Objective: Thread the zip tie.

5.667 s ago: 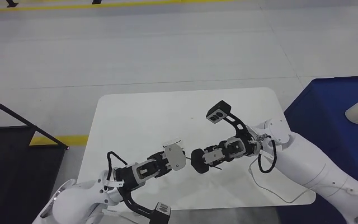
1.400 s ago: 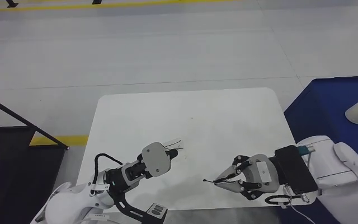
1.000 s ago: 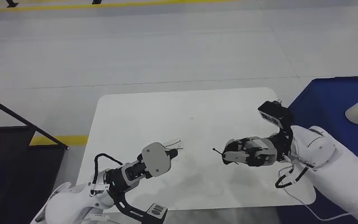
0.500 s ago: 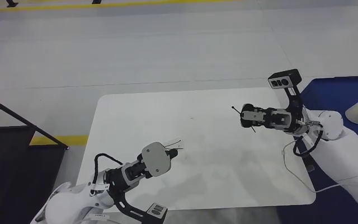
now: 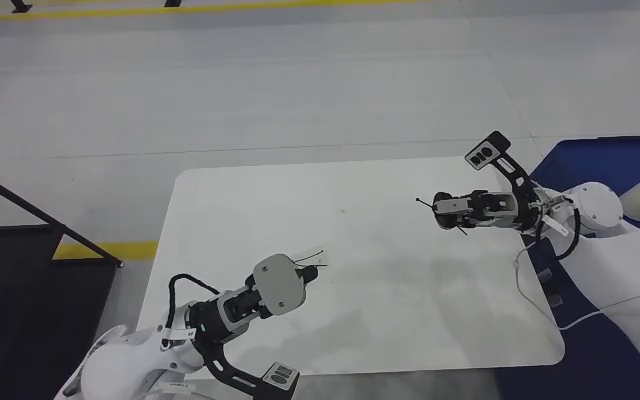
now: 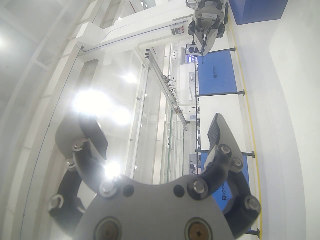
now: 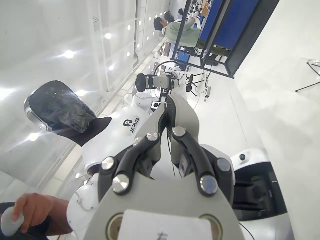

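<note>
Two tools are recorded over the white counter [image 5: 330, 200], well apart from each other. The right tool [image 5: 441, 207] is held above the counter's far right part, its fingers pressed together on the black zip tie [image 5: 425, 204], which is carried clear of the surface. A short end of the strap is seen projecting beyond the fingertips, and its long axis is judged to run across the counter toward the left side, roughly in the direction of the left tool [image 5: 306, 268]. The left tool is positioned over the near left part, its fingers spread with nothing between them. Which end of the tie projects cannot be told. For threading, the gap between the two tools is judged to need closing along that axis.
</note>
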Robot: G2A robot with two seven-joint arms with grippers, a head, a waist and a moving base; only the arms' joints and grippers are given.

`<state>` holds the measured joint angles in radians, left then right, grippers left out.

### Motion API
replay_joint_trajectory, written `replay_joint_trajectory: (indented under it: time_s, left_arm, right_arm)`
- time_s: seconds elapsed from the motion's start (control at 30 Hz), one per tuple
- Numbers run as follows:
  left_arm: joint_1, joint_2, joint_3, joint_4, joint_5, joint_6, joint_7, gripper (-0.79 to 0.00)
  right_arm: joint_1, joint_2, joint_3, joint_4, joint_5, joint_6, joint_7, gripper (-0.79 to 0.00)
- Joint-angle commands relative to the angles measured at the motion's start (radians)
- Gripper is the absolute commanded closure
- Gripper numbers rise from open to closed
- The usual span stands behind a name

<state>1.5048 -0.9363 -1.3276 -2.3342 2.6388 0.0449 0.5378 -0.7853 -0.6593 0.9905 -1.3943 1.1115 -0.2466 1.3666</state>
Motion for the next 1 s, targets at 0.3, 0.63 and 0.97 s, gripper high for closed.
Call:
replay_joint_trajectory:
  time_s: [0.3, 0.63, 0.97]
  left_arm:
    - [-0.341, -0.055, 0.256, 0.183, -0.129, -0.166, -0.025, -0.785]
    - [-0.478, -0.095, 0.318, 0.320, -0.375, -0.157, -0.087, -0.785]
    - [-0.651, -0.142, 0.409, 0.517, -0.947, -0.933, -0.506, -0.785]
  right_arm:
    - [0.000, 0.000, 0.000, 0.000, 0.000, 0.000, -0.001, 0.000]
    - [0.000, 0.000, 0.000, 0.000, 0.000, 0.000, -0.001, 0.000]
    - [0.000, 0.000, 0.000, 0.000, 0.000, 0.000, -0.001, 0.000]
